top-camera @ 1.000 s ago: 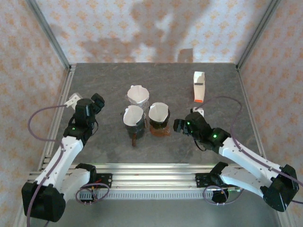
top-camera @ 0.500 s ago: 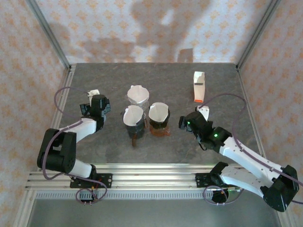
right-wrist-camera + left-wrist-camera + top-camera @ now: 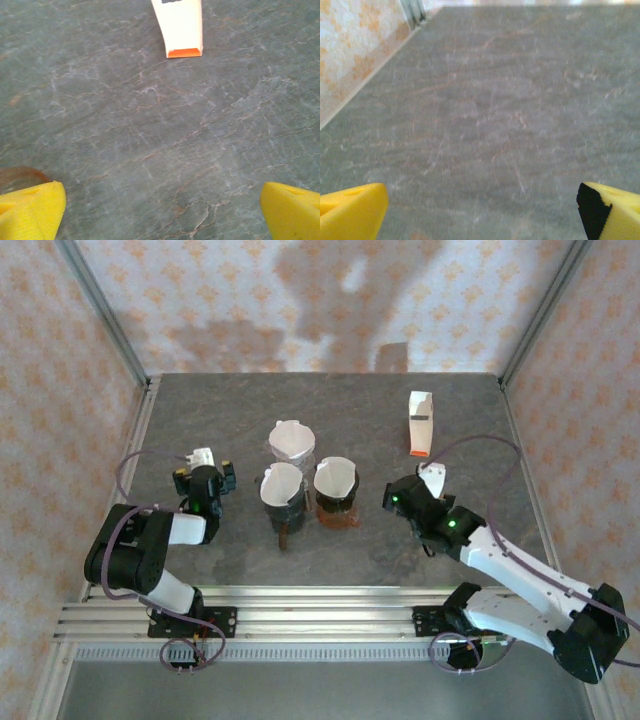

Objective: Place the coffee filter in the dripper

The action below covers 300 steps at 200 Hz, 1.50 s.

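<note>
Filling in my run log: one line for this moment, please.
left gripper open, empty | right gripper open, empty | three drippers hold filters

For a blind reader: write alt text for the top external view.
A clear dripper, a dark dripper and an amber dripper stand clustered at centre, each with a white paper filter in it. The left hand and right hand are open and empty either side of them; a white box with an orange end lies far right.
</note>
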{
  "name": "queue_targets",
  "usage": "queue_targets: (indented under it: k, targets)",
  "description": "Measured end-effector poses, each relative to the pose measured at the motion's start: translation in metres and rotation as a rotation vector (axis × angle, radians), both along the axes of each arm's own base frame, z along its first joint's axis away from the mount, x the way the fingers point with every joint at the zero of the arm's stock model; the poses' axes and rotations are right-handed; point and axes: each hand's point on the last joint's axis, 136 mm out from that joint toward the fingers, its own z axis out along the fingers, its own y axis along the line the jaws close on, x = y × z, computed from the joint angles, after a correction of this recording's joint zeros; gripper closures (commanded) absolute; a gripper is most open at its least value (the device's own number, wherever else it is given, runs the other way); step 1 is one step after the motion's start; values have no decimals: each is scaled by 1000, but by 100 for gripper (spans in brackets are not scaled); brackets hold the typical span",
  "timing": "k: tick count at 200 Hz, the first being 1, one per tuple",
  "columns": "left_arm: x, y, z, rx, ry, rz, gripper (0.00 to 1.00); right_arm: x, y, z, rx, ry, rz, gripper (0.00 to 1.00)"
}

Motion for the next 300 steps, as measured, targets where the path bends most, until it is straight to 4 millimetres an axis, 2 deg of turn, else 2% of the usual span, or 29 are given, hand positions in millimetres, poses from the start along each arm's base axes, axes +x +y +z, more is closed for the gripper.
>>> queue_targets:
  k: [27,48,79,114,135,148,168,204,224,283,300]
  targets:
    - [2,0,6,-1,-29,-1,0,5,-10,-6,-28,8,-63,0]
    - [3,0,8,0,-39,-2,0,12,-18,-2,-25,-18,-110,0]
    - [4,-1,10,-1,-47,-4,0,28,-22,22,-31,-141,-157,1]
    - [5,-1,12,-2,-54,-4,0,56,-21,64,-60,-325,-129,1]
    - [5,-1,12,-2,-54,-4,0,75,-41,73,-70,-399,-161,1]
    - [5,-1,12,-2,-54,-4,0,86,-63,66,-82,-414,-206,1]
    - [5,-1,12,-2,-54,-4,0,100,-91,43,-122,-376,-261,1]
    - [5,-1,12,-2,-54,-4,0,117,-121,3,-163,-297,-307,0]
    - [5,-1,12,-2,-54,-4,0,120,-129,-14,-164,-261,-300,0]
    - [5,-1,12,-2,-54,-4,0,140,-139,-22,-207,-176,-303,0]
    - [5,-1,12,-2,-55,-4,0,139,-138,-34,-210,-180,-297,0]
